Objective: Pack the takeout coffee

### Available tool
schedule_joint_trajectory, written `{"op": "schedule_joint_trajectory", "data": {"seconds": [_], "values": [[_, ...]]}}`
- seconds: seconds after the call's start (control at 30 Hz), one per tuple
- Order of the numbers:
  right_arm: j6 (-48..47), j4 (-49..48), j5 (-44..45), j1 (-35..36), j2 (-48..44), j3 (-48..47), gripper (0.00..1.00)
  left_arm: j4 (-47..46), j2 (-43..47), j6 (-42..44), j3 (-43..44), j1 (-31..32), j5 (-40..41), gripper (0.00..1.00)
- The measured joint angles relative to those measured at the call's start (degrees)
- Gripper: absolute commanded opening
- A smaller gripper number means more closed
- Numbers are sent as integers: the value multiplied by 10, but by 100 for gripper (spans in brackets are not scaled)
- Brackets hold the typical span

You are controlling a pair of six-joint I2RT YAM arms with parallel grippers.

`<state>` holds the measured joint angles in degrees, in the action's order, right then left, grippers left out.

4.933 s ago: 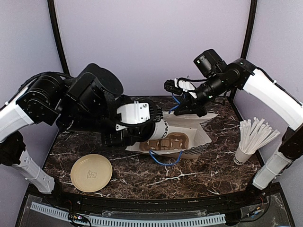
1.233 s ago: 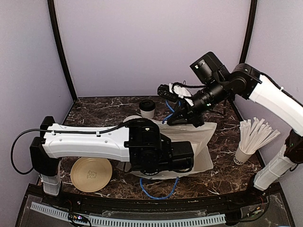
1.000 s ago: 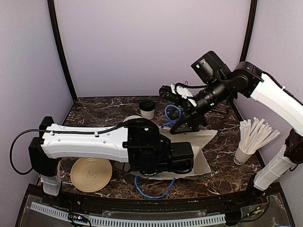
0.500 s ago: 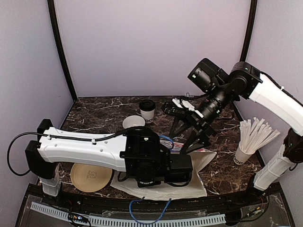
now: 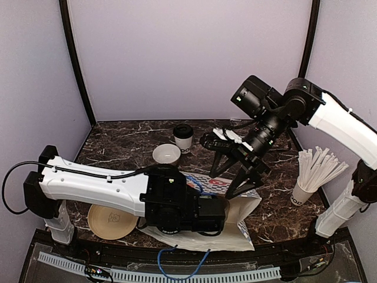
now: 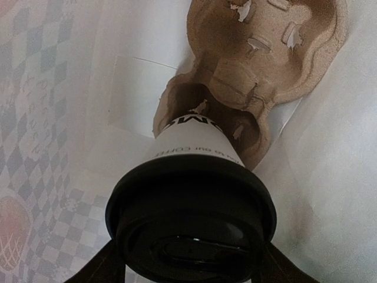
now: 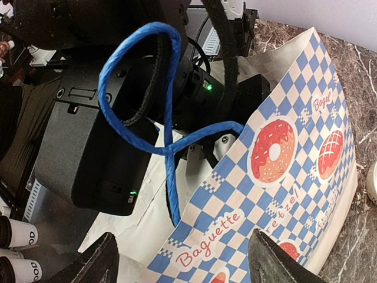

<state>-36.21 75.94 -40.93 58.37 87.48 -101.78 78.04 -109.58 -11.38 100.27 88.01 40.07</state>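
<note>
Clamping with the left gripper (image 6: 188,266) round the glossy black lid (image 6: 188,200) of the white paper cup (image 6: 191,147), base tilted over a rough brown pulp carrier (image 6: 277,53) inside the checkered paper bag (image 7: 294,147). Splaying the right gripper (image 7: 188,256) wide, empty, above it. Dropped the twisted blue rope handle (image 7: 168,147) since a second ago; dragged the paper bag forward too.

- A lidded cup (image 6: 191,138), white paper with dark print and a black plastic lid, has its base tilted over one pocket of a brown pulp carrier (image 6: 277,53) inside a white paper bag (image 6: 324,194). The left gripper (image 6: 188,268) clasps it at the lid.
- A second cup (image 5: 183,136), also white and black-lidded, stands upright near the back of the table (image 5: 118,147), apart from the bag.
</note>
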Motion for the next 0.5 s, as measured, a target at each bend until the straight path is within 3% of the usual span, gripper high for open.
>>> {"op": "schedule_joint_trajectory", "data": {"seconds": [0.5], "values": [[0,0,0,0,2,0,75,-93,24,37,-66,-9,-22,47]]}}
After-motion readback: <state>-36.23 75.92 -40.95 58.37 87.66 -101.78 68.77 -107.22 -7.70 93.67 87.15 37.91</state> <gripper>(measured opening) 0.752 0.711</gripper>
